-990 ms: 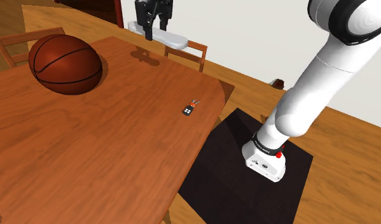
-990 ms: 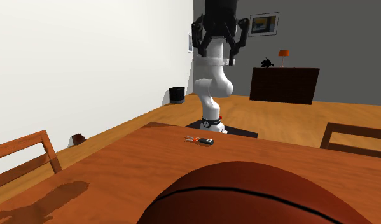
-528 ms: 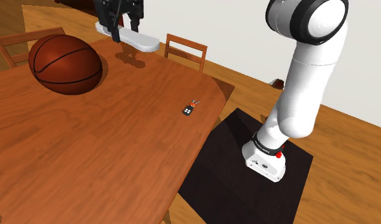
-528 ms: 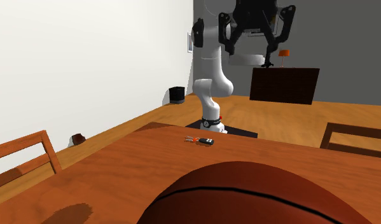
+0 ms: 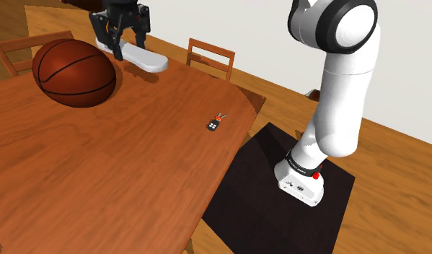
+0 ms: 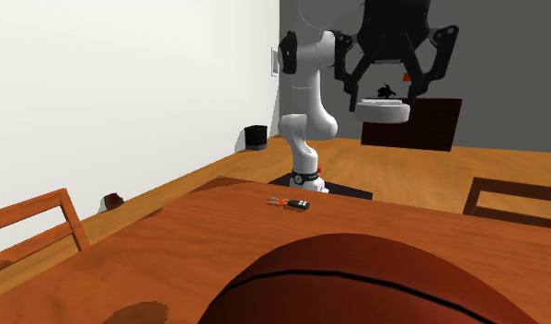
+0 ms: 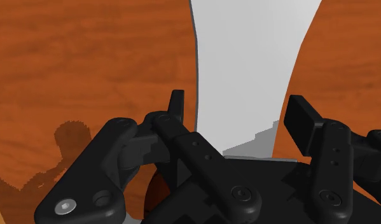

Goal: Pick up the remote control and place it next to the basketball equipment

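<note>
One basketball sits on the wooden table toward the shoulder view's left, in front of a wooden chair. Just right of the ball, the black gripper hangs over the table's far edge, its fingers clamped on a pale grey remote control. The remote juts out from between them toward the right and is held clear of the tabletop, near the ball but not touching it. In the wrist view the two fingers press against the sides of the grey slab, with wood grain beyond. Further right, a second chair stands behind the table. A small dark key fob lies on the table near its right edge, well apart from the gripper. Rightmost, the white arm rises from its stand.
</note>
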Controlling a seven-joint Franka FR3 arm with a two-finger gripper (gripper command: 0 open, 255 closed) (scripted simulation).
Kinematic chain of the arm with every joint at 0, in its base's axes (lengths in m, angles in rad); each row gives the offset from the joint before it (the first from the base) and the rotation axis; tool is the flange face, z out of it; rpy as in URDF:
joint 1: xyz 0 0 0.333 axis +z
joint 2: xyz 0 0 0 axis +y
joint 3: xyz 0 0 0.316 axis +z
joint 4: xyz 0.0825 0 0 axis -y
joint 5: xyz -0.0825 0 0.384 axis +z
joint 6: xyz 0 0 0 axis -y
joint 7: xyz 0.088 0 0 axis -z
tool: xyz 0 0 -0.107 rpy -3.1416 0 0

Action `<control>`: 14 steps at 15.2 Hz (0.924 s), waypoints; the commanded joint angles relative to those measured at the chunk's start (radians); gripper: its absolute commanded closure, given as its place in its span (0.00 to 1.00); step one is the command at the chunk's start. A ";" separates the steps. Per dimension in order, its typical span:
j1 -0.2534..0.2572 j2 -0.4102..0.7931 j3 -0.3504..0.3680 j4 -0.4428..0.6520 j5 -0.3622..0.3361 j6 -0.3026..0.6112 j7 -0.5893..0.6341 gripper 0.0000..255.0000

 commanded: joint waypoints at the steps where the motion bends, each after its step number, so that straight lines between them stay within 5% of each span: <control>1: -0.009 -0.012 0.000 -0.047 0.006 0.036 0.001 1.00; 14: -0.049 -0.065 -0.002 -0.301 0.029 0.240 0.000 1.00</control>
